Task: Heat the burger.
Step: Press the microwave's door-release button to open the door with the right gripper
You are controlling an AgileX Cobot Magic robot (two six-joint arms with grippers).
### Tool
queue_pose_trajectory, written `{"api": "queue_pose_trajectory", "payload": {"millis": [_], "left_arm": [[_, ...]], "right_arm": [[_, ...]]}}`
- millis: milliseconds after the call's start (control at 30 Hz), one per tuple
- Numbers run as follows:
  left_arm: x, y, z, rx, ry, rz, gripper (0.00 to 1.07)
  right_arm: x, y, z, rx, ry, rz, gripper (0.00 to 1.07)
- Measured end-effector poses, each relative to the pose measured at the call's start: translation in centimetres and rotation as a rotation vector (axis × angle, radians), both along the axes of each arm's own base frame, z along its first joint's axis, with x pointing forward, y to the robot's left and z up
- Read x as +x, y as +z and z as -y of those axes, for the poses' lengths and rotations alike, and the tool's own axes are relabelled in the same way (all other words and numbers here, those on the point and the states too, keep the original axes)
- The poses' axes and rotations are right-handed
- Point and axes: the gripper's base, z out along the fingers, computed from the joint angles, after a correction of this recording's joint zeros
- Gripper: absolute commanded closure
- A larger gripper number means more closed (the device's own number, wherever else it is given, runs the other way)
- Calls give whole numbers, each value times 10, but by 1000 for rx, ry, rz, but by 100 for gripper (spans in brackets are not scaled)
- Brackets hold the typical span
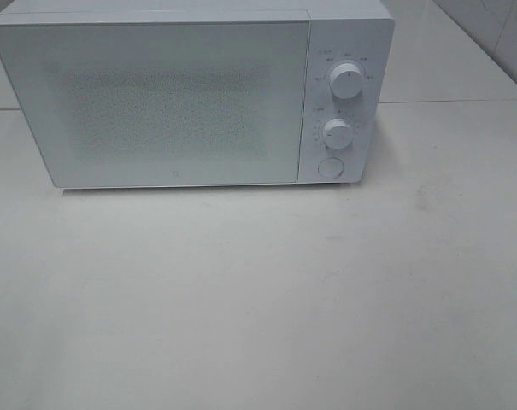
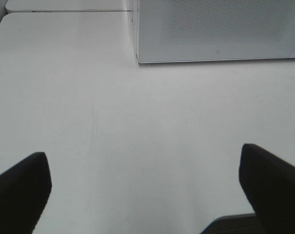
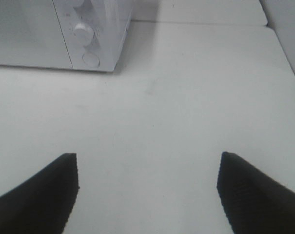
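Left gripper [image 2: 142, 161]: jaws spread wide, nothing between them; its two dark fingers [image 2: 20, 190] hang over bare tabletop, near the front left corner of the microwave.
Right gripper [image 3: 147, 161]: jaws also wide apart and holding nothing, above the table on the right, with the microwave's control end farther off to its left.
Table [image 1: 258, 299]: white and flat, with faint scuffs on the right side.
Microwave [image 1: 173, 102]: white, standing at the far side of the table and facing the near edge.
Door [image 1: 155, 98]: shut flush, with a speckled window that hides the inside.
Upper knob [image 1: 347, 81]: on the right-hand panel, above the lower knob [image 1: 336, 132].
Round button [image 1: 331, 166]: just below the lower knob.
Burger: not seen in any view; it may be behind the shut door, but I cannot tell.
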Motion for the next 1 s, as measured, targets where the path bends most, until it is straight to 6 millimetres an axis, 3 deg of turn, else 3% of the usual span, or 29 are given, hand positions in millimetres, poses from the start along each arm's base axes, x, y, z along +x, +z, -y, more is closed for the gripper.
{"api": "queue_pose_trajectory", "payload": {"millis": [133,300,633,1000], "left_arm": [[0,0,0,0,0,0,5],[0,0,0,0,0,0,5],[0,0,0,0,0,0,5],[0,0,0,0,0,0,5]], "right_arm": [[9,9,-2,3,3,32,31],[33,20,-6,3,11,59,31],[97,33,-17,9,31,132,31],[160,24,-29,12,49,152,31]]}}
